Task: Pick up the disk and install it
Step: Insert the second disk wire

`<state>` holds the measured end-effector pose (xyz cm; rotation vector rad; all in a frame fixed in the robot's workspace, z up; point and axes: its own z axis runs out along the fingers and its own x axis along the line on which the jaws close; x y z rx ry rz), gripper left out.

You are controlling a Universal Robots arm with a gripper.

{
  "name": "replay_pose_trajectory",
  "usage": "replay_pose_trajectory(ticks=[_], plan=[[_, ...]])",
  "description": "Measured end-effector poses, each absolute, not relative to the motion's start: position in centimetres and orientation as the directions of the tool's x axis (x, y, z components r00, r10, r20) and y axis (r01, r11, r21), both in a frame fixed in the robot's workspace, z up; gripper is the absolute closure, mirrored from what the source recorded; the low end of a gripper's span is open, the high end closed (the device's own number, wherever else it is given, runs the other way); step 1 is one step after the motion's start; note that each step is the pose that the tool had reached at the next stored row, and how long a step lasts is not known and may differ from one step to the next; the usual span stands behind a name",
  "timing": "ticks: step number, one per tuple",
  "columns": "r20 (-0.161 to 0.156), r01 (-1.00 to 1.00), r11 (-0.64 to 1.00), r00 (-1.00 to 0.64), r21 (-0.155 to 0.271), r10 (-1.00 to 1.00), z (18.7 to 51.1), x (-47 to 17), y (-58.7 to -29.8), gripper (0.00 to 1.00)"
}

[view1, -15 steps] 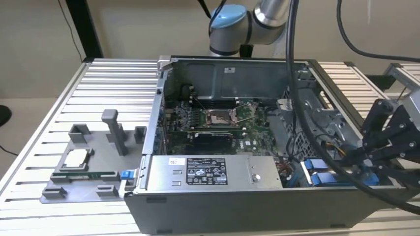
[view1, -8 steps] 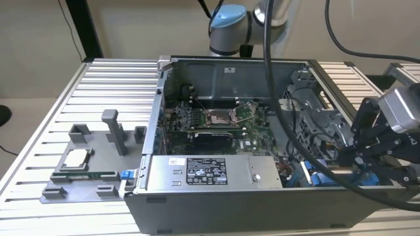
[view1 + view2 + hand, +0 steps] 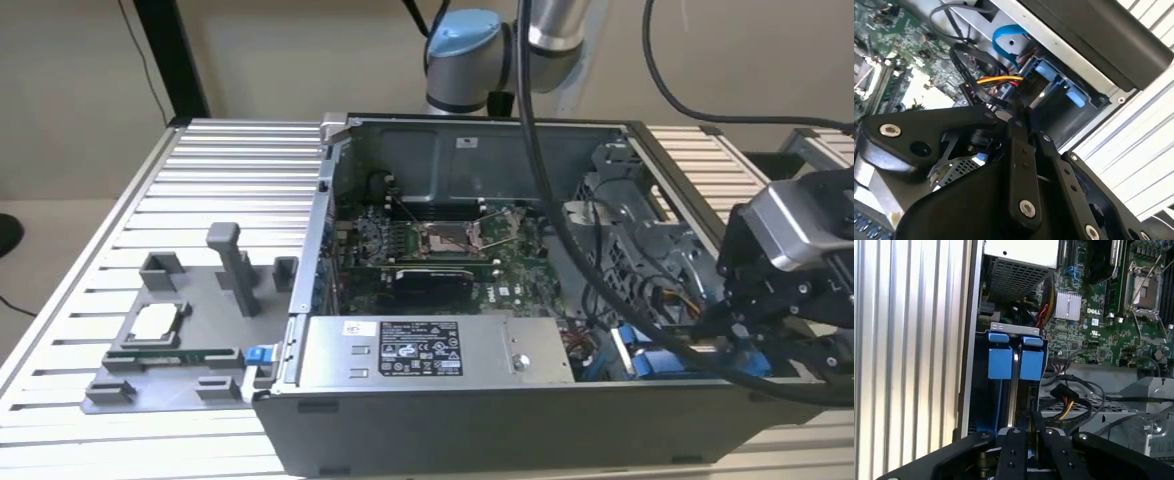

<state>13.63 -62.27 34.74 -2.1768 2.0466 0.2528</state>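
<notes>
Claw (image 3: 1028,436): black, fingers drawn nearly together at the mouth of the drive bay, in the corner of the open computer case (image 3: 534,420) at the exterior view's right; whether anything is pinched between the fingertips cannot be told.

Disk (image 3: 1013,385): directly ahead of the claw, standing on edge in the bay; a thin silver-grey edge shows between two bright blue carrier tabs (the tabs sit side by side, just beyond the fingertips); in the second wrist view the blue bracket (image 3: 1061,82) lies just past the claw, inside the case wall.

Cable bundle (image 3: 1069,407): black sheathing with yellow and red wires, beside the claw and close to the bay.

Power supply (image 3: 430,352): large grey box with a black-and-white sticker, farther from the claw, along the near wall of the case in the exterior view.

Motherboard (image 3: 447,255): green, beyond the cables, with an open processor socket (image 3: 451,236).

Bench (image 3: 227,180): ribbed aluminium, carrying the case; well apart from the claw, toward the exterior view's left, a grey fixture tray (image 3: 174,360) holding a small square silver chip (image 3: 154,325) and a green memory stick (image 3: 174,355).
</notes>
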Motion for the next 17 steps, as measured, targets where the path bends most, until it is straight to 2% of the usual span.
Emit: replay_pose_trajectory(ticks=[3, 5, 17], plan=[[-0.173, -0.998, -0.063, 0.061, 0.002, -0.983, 34.8, 13.2, -62.2, 1.00], [-0.161, -0.998, -0.063, 0.062, 0.000, -0.985, 34.8, 12.7, -62.1, 1.00], [-0.157, -0.998, -0.062, 0.063, -0.013, -0.986, 34.8, 11.2, -60.0, 1.00]])
